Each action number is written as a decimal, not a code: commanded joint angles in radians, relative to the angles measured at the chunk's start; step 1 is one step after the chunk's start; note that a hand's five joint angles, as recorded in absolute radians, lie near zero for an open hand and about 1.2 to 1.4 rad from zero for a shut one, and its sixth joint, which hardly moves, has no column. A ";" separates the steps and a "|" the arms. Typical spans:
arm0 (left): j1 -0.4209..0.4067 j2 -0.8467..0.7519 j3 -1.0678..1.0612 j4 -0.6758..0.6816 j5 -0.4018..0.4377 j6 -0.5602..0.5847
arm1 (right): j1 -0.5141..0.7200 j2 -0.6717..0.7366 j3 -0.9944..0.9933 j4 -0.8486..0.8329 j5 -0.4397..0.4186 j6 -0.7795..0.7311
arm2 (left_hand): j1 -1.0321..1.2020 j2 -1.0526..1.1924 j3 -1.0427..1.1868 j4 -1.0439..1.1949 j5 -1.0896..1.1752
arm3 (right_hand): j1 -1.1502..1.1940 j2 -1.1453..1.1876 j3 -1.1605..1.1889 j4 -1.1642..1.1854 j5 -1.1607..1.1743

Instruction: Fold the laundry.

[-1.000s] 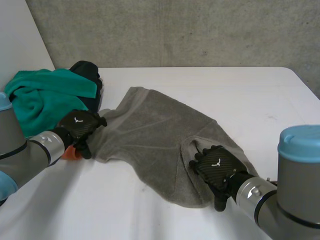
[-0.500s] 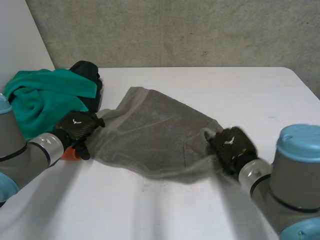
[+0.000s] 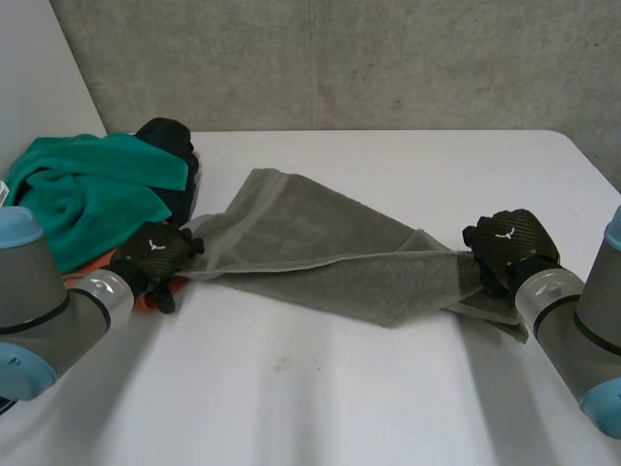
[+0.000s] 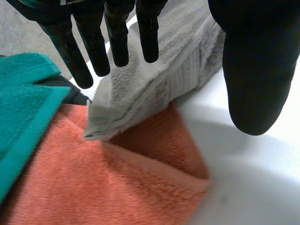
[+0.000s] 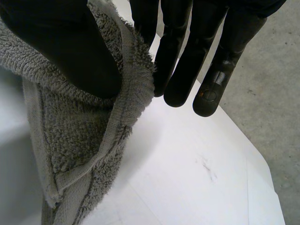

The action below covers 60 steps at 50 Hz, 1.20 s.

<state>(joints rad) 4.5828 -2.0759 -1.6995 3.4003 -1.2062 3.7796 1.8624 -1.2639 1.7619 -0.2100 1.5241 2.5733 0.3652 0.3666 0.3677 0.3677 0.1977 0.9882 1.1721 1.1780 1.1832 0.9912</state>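
A grey towel (image 3: 320, 248) lies drawn out in a long band across the white table (image 3: 320, 388), between my two hands. My left hand (image 3: 155, 254) rests on the towel's left corner with straight fingers (image 4: 117, 33) on top of the cloth (image 4: 154, 75) and the thumb (image 4: 255, 70) beside its edge; the corner tip pokes out past the fingertips. My right hand (image 3: 509, 243) holds the towel's right end just above the table, and its thumb (image 5: 61, 42) and fingers (image 5: 187, 56) pinch the hemmed edge (image 5: 70, 140).
At the far left is a pile: a teal towel (image 3: 87, 189), a black garment (image 3: 170, 136) behind it and an orange cloth (image 4: 117, 178) under my left hand. The table's right edge (image 3: 592, 165) lies close to my right hand.
My right hand has closed on the towel's right end and pulled it to the right, stretching the spread towel into a narrow band. The left hand has hardly moved.
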 commanded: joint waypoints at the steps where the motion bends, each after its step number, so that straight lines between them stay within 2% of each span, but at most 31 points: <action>1: -0.005 -0.046 0.023 0.048 -0.032 0.043 | 0.003 0.001 0.001 0.000 0.001 0.002 | 0.142 0.140 0.139 0.139 0.135 | 0.408 0.224 0.218 0.213 0.231; 4: -0.027 -0.062 0.044 0.062 -0.039 0.045 | 0.001 0.001 0.001 0.000 0.001 0.002 | 0.206 0.205 0.204 0.204 0.199 | 0.408 0.224 0.218 0.213 0.231; 8: -0.045 -0.090 0.070 0.068 -0.046 0.045 | -0.002 0.001 -0.001 0.000 0.002 0.002 | 0.467 0.466 0.465 0.465 0.460 | 0.408 0.224 0.218 0.213 0.231; 9: -0.050 -0.096 0.083 0.070 -0.047 0.045 | -0.002 0.001 -0.001 0.001 0.004 -0.001 | 0.718 0.716 0.715 0.715 0.711 | 0.408 0.224 0.218 0.213 0.231; 11: -0.056 -0.096 0.095 0.071 -0.050 0.045 | -0.006 0.000 -0.001 0.003 0.004 -0.008 | 1.027 1.026 1.025 1.025 1.020 | 0.408 0.224 0.218 0.213 0.231; 15: -0.090 -0.078 0.118 0.074 -0.102 0.043 | -0.011 -0.008 -0.012 0.033 0.005 -0.022 | 1.031 1.030 1.029 1.029 1.024 | 0.408 0.224 0.218 0.213 0.231; 21: -0.145 0.183 0.074 0.060 -0.234 0.025 | -0.054 -0.106 -0.087 0.225 0.005 -0.110 | 1.031 1.030 1.029 1.029 1.024 | 0.408 0.224 0.218 0.213 0.231; 25: -0.176 0.368 0.032 0.060 -0.242 0.017 | -0.138 -0.234 -0.183 0.406 -0.008 -0.175 | 1.031 1.030 1.029 1.029 1.024 | 0.408 0.224 0.218 0.213 0.231; 31: -0.203 0.607 0.049 0.008 -0.245 -0.006 | -0.157 -0.328 -0.318 0.540 -0.021 -0.242 | 1.031 1.030 1.029 1.029 1.024 | 0.408 0.224 0.218 0.213 0.231; 36: -0.206 0.645 0.099 -0.047 -0.253 -0.012 | -0.164 -0.362 -0.403 0.624 -0.041 -0.292 | 1.031 1.030 1.029 1.029 1.024 | 0.408 0.224 0.218 0.213 0.231; 40: -0.205 0.574 0.133 -0.107 -0.253 -0.012 | -0.180 -0.336 -0.412 0.685 -0.047 -0.343 | 1.031 1.030 1.029 1.029 1.024 | 0.408 0.224 0.218 0.213 0.231; 42: -0.209 0.483 0.155 -0.139 -0.253 -0.009 | -0.186 -0.310 -0.409 0.693 -0.047 -0.360 | 1.031 1.030 1.029 1.029 1.024 | 0.408 0.224 0.218 0.213 0.231; 45: -0.223 0.383 0.191 -0.154 -0.253 -0.006 | -0.180 -0.201 -0.423 0.692 -0.041 -0.390 | 1.031 1.030 1.029 1.029 1.024 | 0.408 0.224 0.218 0.213 0.231; 50: -0.242 0.109 0.378 -0.156 -0.263 0.006 | -0.178 -0.043 -0.501 0.631 -0.036 -0.381 | 1.031 1.030 1.029 1.029 1.024 | 0.408 0.224 0.218 0.213 0.231; 53: -0.248 -0.016 0.548 -0.150 -0.280 0.028 | -0.173 0.046 -0.577 0.500 -0.032 -0.380 | 1.031 1.030 1.029 1.029 1.024 | 0.408 0.224 0.218 0.213 0.231; 56: -0.252 -0.088 0.700 -0.113 -0.306 0.058 | -0.169 0.104 -0.665 0.301 -0.012 -0.371 | 1.031 1.030 1.029 1.029 1.024 | 0.408 0.224 0.218 0.213 0.231; 57: -0.258 -0.125 0.798 -0.067 -0.328 0.075 | -0.167 0.112 -0.683 0.244 -0.004 -0.369 | 1.031 1.030 1.029 1.029 1.024 | 0.408 0.224 0.218 0.213 0.231; 58: -0.263 -0.138 0.840 -0.040 -0.338 0.081 | -0.163 0.120 -0.709 0.128 0.008 -0.366 | 1.031 1.030 1.029 1.029 1.024 | 0.408 0.224 0.218 0.213 0.231; 60: -0.271 -0.150 0.917 0.025 -0.357 0.086 | -0.157 0.120 -0.726 0.007 0.015 -0.364 | 1.031 1.030 1.029 1.029 1.024 | 0.408 0.224 0.218 0.213 0.231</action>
<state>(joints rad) 4.3310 -2.1098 -1.0956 3.2777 -1.4998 3.8213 1.6914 -1.1971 1.1480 0.1910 1.5046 2.1950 1.1596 1.1974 1.1917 1.1992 0.9814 0.9882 1.1787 1.1850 1.1910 0.9976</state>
